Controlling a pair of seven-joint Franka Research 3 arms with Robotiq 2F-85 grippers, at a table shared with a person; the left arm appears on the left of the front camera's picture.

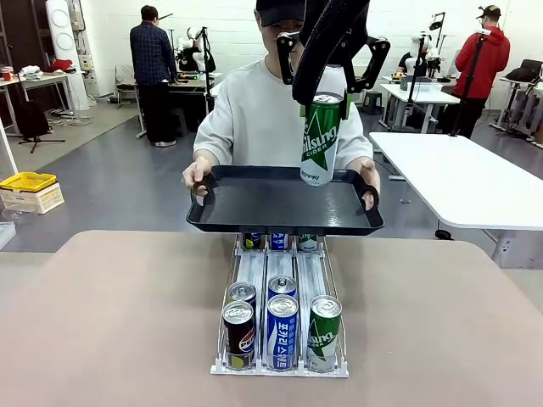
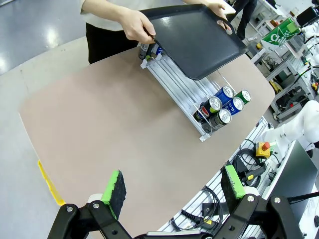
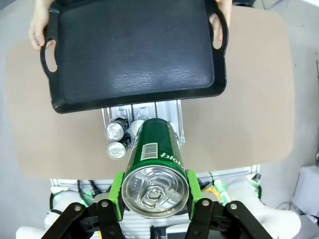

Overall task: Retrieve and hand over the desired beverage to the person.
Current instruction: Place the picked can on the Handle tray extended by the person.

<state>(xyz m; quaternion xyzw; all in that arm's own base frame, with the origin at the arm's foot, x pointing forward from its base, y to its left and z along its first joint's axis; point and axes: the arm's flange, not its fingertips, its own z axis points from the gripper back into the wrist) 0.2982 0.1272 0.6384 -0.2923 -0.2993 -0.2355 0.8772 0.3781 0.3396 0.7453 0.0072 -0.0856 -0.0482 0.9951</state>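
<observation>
Currently we find the right gripper (image 1: 327,95) closed on the green can (image 1: 321,140), its green pads pressed to opposite sides of the wall close under the lid, so that the can hangs upright with most of its length below the jaws. The person (image 1: 254,119) holds the black tray (image 1: 254,208) by both handles above the far end of the can rack (image 1: 254,270). The left gripper (image 2: 172,189) stands wide open and empty over the near side of the table (image 1: 110,314), well apart from the handover. We judge the main hazard to be an early release. From the front the can's base appears level with the tray's far rim, whereas the right wrist view suggests the base may lie short of the near rim; we cannot tell whether it is touching the tray or even above it. If the jaws open in that condition, the can would fall onto the racked cans or the table. The second hazard is tipping: the can is tall and narrow, and the tray rests only in the person's hands, so any tilt could topple it and send it rolling over the low rim. Pressing down too hard could force the tray out of the person's grip. The smooth wall held so high could also slip.
</observation>
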